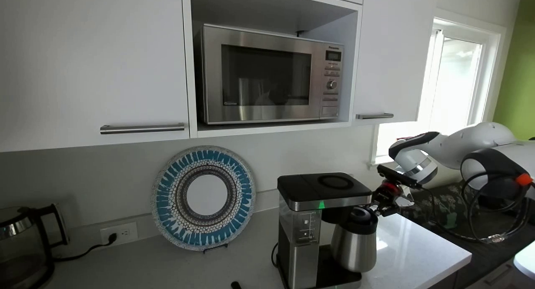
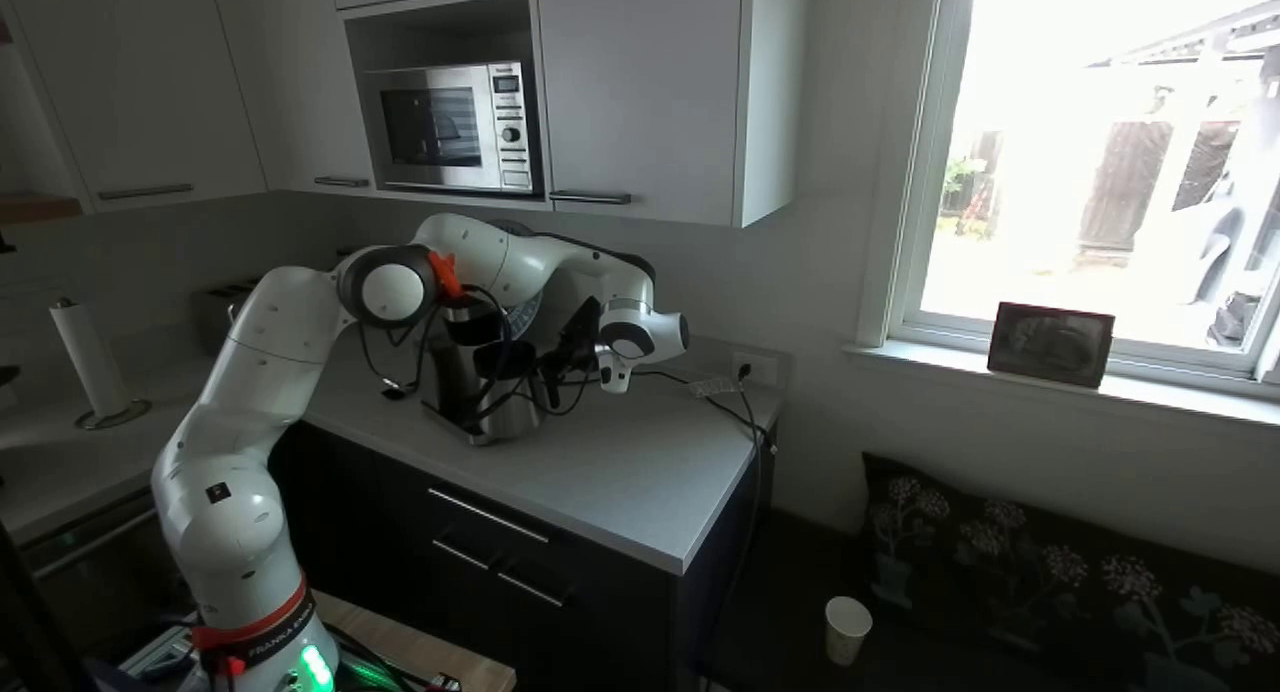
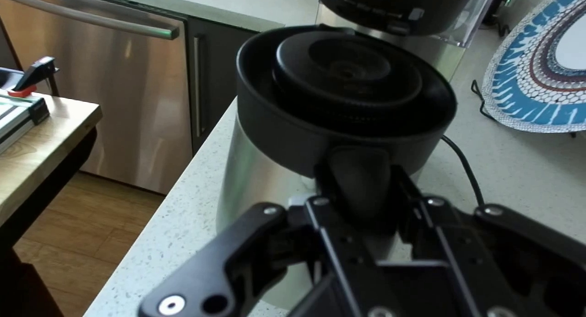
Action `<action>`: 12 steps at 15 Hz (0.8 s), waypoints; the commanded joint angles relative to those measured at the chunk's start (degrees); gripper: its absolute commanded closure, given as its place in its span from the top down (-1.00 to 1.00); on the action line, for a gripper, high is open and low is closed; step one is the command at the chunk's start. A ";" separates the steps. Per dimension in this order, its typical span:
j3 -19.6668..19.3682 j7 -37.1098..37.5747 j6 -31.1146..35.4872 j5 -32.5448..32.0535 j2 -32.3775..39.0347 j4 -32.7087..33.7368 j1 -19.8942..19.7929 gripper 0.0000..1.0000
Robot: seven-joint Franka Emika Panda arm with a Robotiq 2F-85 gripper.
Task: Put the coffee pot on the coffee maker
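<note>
The coffee pot point(image 1: 354, 248) is a brushed-steel carafe with a black lid and handle. In an exterior view it overlaps the right end of the base of the coffee maker point(image 1: 307, 259), with its lid beside the overhanging head. In the wrist view the pot point(image 3: 263, 175) stands in front of the head point(image 3: 398, 8), not under it. I cannot tell whether the pot's bottom touches the base or counter. My gripper point(image 3: 359, 182) is shut on the pot's handle, one finger on each side. The gripper also shows in an exterior view point(image 1: 378, 209); the handle is mostly hidden there.
A blue round plate point(image 1: 205, 197) leans on the wall behind the coffee maker. A dark glass kettle point(image 1: 25, 247) stands at far left. A microwave point(image 1: 271, 72) sits in the cabinet above. The counter point(image 2: 620, 492) ends at a front edge. A black cord point(image 3: 467, 168) lies on the counter.
</note>
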 commanded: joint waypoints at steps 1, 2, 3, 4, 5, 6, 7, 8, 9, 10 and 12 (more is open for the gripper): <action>-0.15 0.88 2.05 2.76 -2.64 -3.26 0.69 -0.83; -0.10 0.94 2.44 3.10 -2.97 -3.82 0.88 -0.83; -0.08 1.17 2.94 3.50 -3.19 -4.33 1.06 -0.83; -0.05 1.33 3.49 3.89 -3.49 -4.96 1.26 -0.83; -0.01 1.87 4.01 4.34 -3.85 -5.81 1.53 -0.83; 0.04 2.36 4.26 4.64 -4.11 -6.38 1.71 -0.83; 0.05 2.92 4.68 4.95 -4.56 -7.14 1.99 -0.83; 0.10 3.60 4.82 5.45 -5.05 -8.00 2.20 -0.83; 0.04 3.61 5.73 5.70 -5.62 -8.77 2.57 -0.83; 0.01 3.54 6.66 5.96 -6.28 -9.65 2.96 -0.83; 0.01 3.63 8.60 6.28 -7.55 -11.50 3.80 -0.83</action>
